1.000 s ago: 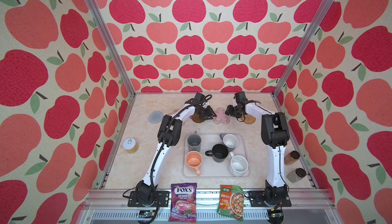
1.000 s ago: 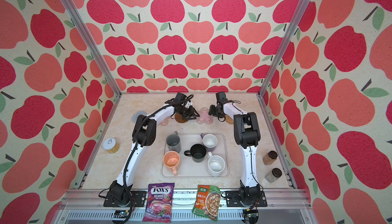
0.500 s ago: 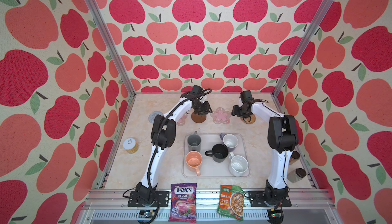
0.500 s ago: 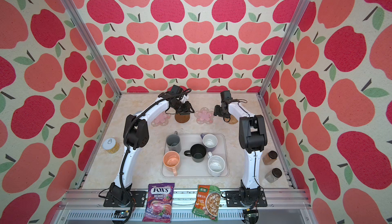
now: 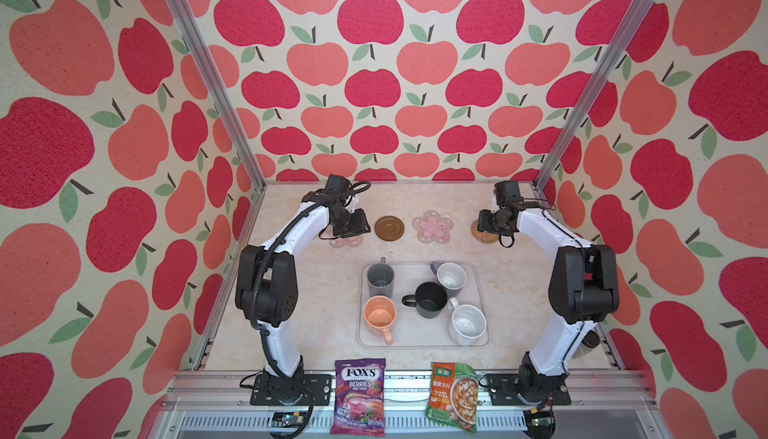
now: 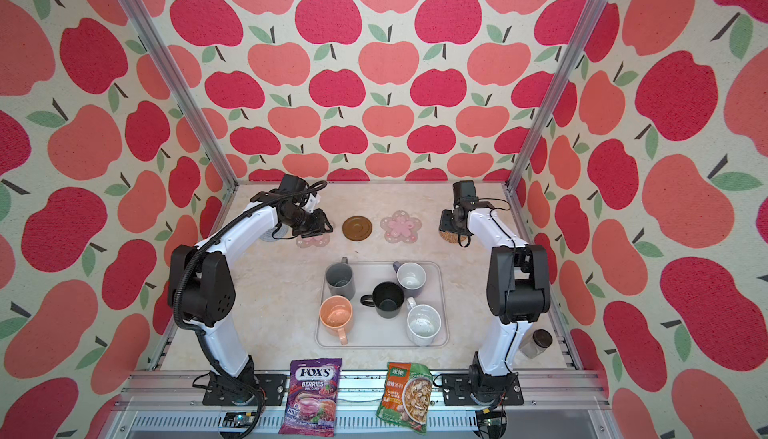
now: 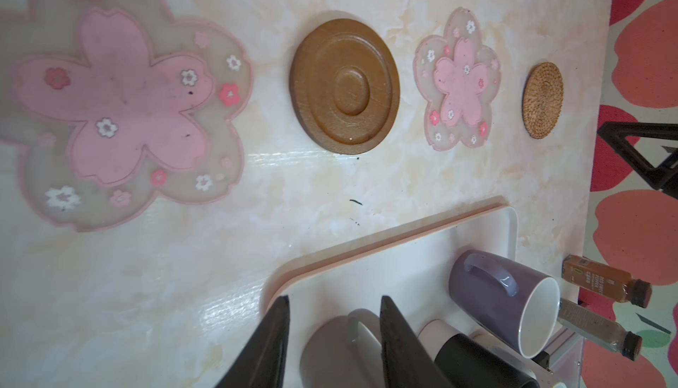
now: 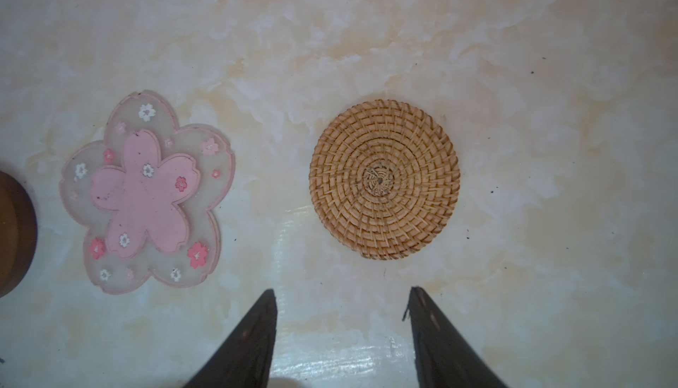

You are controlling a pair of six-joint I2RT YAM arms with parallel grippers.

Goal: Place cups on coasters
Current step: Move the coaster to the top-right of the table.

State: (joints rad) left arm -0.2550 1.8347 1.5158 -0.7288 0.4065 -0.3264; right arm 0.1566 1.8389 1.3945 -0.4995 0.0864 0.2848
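Printed words on two packets at the near edge

The purple candy bag point(image 5: 360, 395), on the left, reads "FOX'S BERRIES". The green soup packet point(image 5: 454, 395) to its right is headed "家樂". The amber spice bottle point(image 7: 605, 281) has a label too small to read.

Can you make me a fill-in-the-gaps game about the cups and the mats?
1. The black mug stands in the pale rectangular ____.
2. One pink flower-shaped coaster lies between the woven tan rattan coaster and the ____ round wooden coaster.
3. The right gripper is open and holds ____.
Missing words: tray, brown, nothing.
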